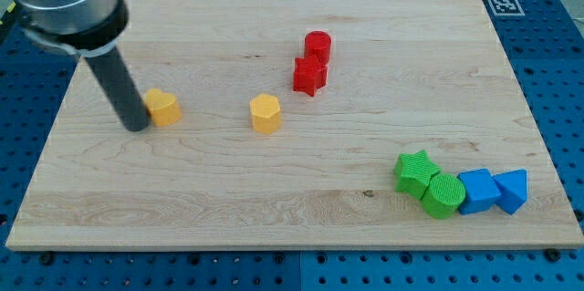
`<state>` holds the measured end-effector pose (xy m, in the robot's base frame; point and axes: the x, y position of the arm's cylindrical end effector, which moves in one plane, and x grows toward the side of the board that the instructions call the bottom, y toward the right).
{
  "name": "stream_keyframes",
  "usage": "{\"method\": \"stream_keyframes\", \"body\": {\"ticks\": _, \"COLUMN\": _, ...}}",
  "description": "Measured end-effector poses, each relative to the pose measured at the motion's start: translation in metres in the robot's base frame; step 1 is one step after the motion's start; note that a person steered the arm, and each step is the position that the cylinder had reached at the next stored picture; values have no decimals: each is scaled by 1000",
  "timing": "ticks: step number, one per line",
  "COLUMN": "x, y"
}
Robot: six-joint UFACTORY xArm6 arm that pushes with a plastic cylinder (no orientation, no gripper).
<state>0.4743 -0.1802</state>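
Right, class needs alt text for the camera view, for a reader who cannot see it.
My tip rests on a wooden board against the left side of a yellow block. A yellow hexagonal block sits mid-board, with a red cylinder and red star touching above it. At lower right, a green star, green cylinder and two blue blocks form a row.

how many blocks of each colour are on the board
yellow: 2, a block that my tip touches on its left side, and a hexagonal block
red: 2, cylinder and star
green: 2, star and cylinder
blue: 2, cube and triangle
total: 8
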Motion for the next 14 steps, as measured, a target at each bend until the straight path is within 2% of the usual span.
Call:
{"method": "stream_keyframes", "body": {"ticks": 7, "x": -4, "y": 286}}
{"method": "stream_keyframes", "body": {"ticks": 9, "x": -25, "y": 328}}
{"method": "stream_keyframes", "body": {"ticks": 11, "x": -21, "y": 373}}
{"method": "stream_keyframes", "body": {"ticks": 14, "x": -6, "y": 377}}
